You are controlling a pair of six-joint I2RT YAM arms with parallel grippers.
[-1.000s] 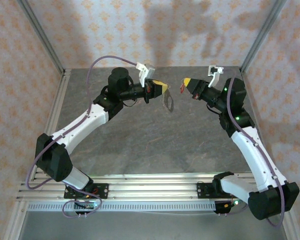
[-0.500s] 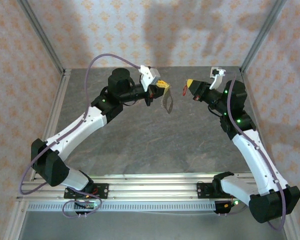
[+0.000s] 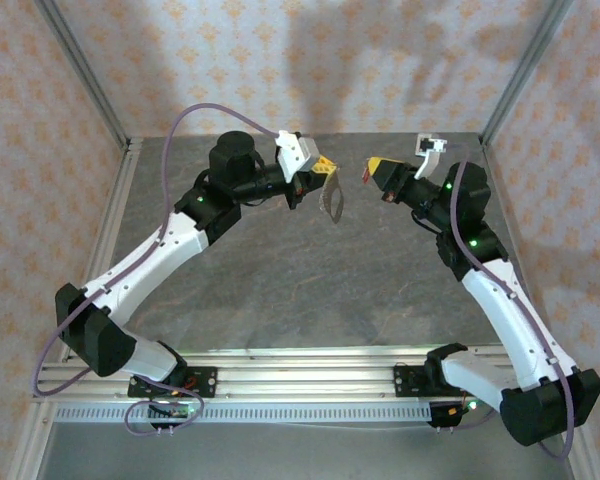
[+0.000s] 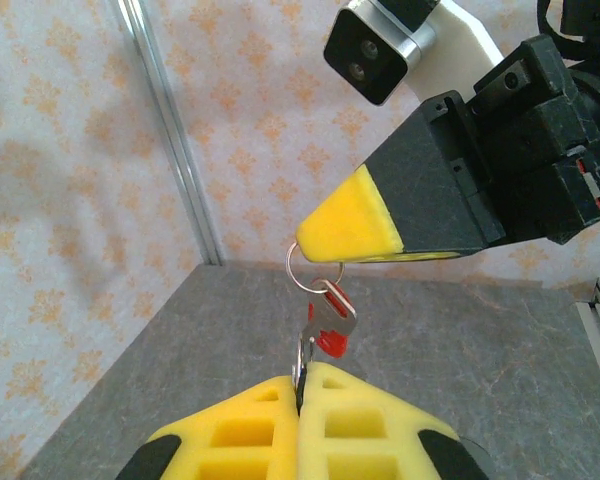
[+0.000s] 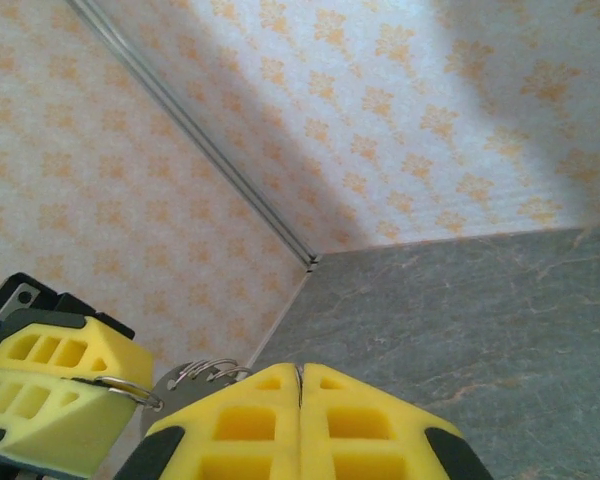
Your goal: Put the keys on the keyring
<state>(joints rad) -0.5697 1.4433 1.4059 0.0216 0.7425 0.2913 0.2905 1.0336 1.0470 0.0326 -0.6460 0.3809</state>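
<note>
**Top view**
- The left gripper is raised over the far middle of the table and points right. Its yellow fingers are clenched on the keyring.
- The keyring hangs from the tips as a pale oval, clear of the table surface.
- The right gripper is at the same height and points left, facing the left gripper. Its fingers are pressed together.
- The key, with its red head, hangs at the right gripper's tip.
- The two tips are near each other but apart. The key sits just right of the keyring, and contact between them cannot be determined here.

**Left wrist view**
- The left gripper has its pads fully together. A thin metal edge of the keyring rises from the seam between them.
- The right gripper enters from the upper right, clamped, with its yellow tip pointing down and left.
- A small wire loop sits under that tip, and the key hangs from the loop.
- The key's lower end is just beside the keyring edge. Whether they touch cannot be determined.

**Right wrist view**
- The right gripper has its pads closed with no gap. What it grasps is hidden below the tips.
- The left gripper is at the lower left, closed on a wire that leads right to the coiled silver turns of the keyring.
- The coils lie just beside the right gripper's left pad.
- The patterned wall and the table's far corner lie behind.
</note>
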